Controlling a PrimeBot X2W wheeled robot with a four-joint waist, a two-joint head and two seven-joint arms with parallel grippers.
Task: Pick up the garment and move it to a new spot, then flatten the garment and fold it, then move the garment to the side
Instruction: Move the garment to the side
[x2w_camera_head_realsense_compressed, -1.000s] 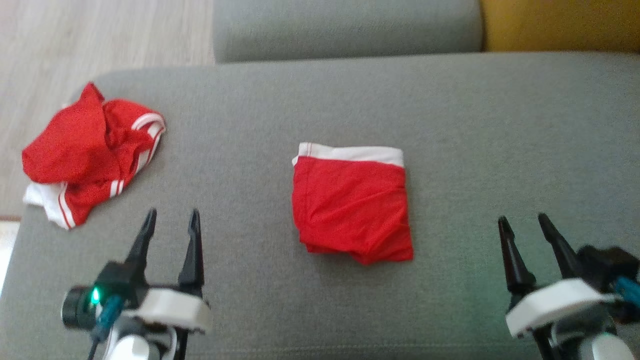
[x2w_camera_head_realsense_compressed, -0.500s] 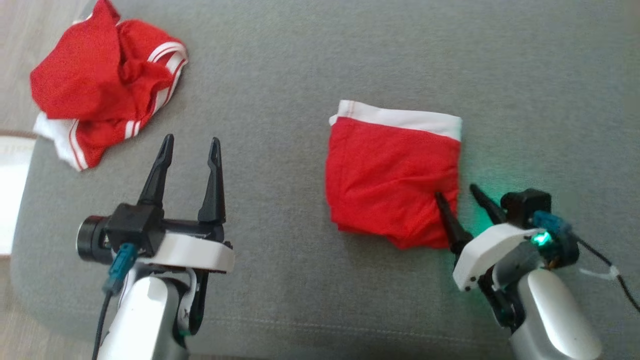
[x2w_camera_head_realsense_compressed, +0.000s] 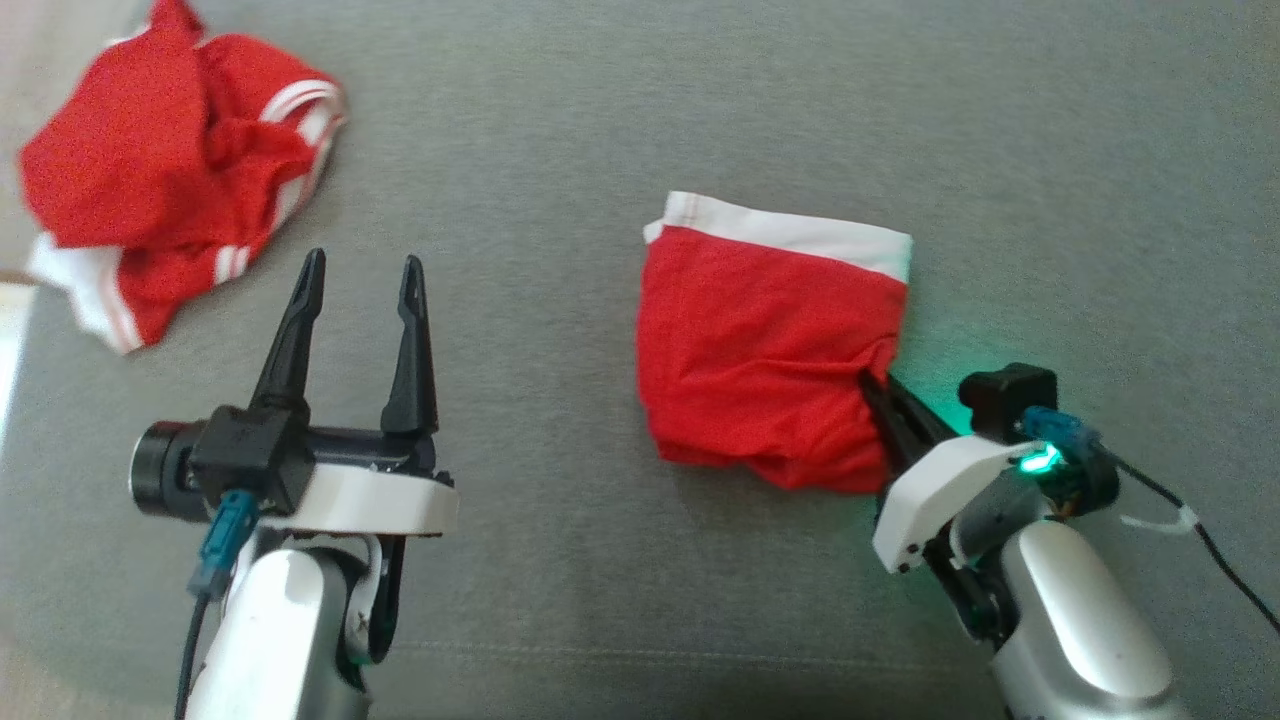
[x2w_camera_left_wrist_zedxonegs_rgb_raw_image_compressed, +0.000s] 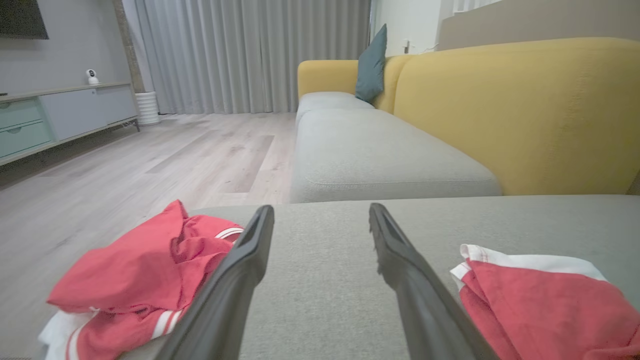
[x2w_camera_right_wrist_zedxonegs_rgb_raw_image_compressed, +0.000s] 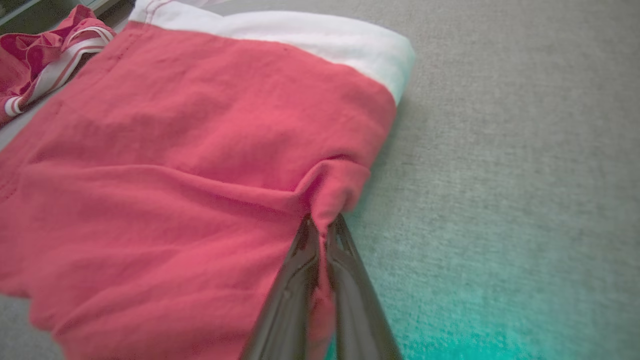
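While my right tool (x2w_camera_head_realsense_compressed: 880, 395) pinches the right edge of the folded garment (x2w_camera_head_realsense_compressed: 760, 360), mid-cushion on the sofa (x2w_camera_head_realsense_compressed: 600, 150), I judge a low, even carry keeps the fold; my left tool (x2w_camera_head_realsense_compressed: 358, 272) hangs wide, empty.

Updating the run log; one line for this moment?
right gripper: shut on folded red shorts | left gripper: open, empty | crumpled red shorts: untouched

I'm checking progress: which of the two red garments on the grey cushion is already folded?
The red garment with the plain white waistband, pinched by the right gripper; the striped red garment lies crumpled.
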